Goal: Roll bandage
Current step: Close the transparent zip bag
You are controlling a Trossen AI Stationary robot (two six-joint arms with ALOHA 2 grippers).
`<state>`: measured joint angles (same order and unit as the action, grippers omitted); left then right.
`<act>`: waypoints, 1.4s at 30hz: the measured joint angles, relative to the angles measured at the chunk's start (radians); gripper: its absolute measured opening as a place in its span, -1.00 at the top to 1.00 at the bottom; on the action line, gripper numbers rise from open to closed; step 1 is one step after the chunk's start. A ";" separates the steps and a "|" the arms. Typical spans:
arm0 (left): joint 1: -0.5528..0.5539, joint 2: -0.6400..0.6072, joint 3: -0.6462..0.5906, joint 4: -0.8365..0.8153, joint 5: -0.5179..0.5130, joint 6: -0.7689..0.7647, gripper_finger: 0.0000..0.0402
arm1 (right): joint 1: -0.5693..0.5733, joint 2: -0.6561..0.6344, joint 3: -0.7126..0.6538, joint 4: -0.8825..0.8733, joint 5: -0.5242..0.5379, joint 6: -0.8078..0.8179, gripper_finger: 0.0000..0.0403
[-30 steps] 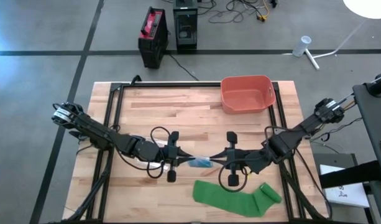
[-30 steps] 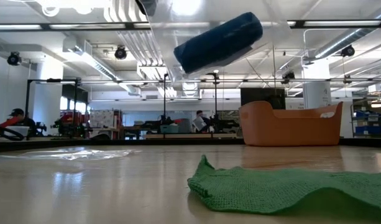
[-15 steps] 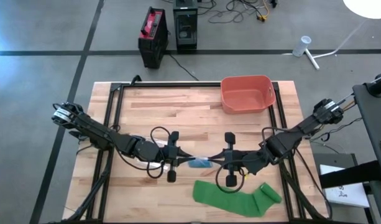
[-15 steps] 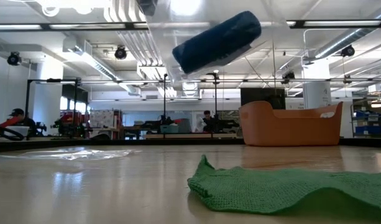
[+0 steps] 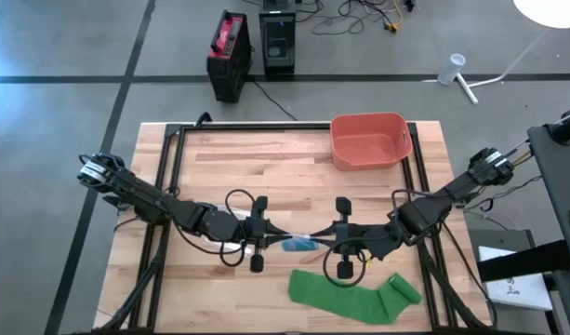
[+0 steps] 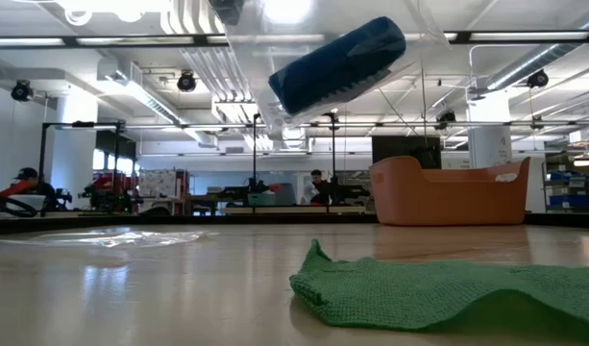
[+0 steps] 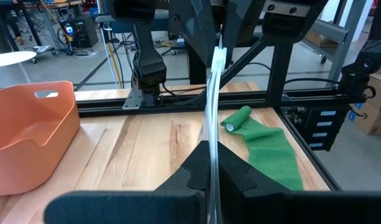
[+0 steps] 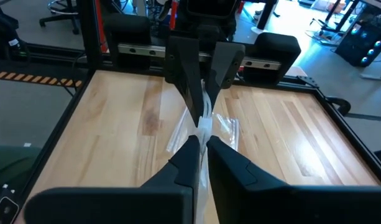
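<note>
Both grippers' fingers pinch clear bag; low and high views show blue roll inside.

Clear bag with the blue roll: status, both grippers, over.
Left gripper and right gripper both shut on clear bag, held above table. Blue roll inside. Green bandage lies unrolled below, untouched.

Bin at table rear right; bandage front right
</note>
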<state>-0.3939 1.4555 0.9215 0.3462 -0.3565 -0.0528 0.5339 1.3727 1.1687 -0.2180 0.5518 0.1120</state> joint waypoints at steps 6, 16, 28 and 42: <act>0.000 0.000 0.000 -0.002 0.000 -0.001 1.00 | 0.000 0.000 0.000 0.009 0.000 0.000 0.75; 0.000 0.000 0.000 -0.002 0.000 -0.001 1.00 | 0.000 0.000 0.000 0.019 0.000 0.000 0.78; -0.001 0.000 0.000 0.001 0.000 -0.005 1.00 | -0.004 0.000 0.000 0.037 0.003 0.000 0.87; -0.002 -0.001 0.000 0.004 0.000 0.046 1.00 | -0.005 0.000 0.000 0.041 0.040 0.000 0.99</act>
<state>-0.3958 1.4546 0.9215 0.3505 -0.3565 -0.0071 0.5293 1.3727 1.1683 -0.1772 0.5916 0.1116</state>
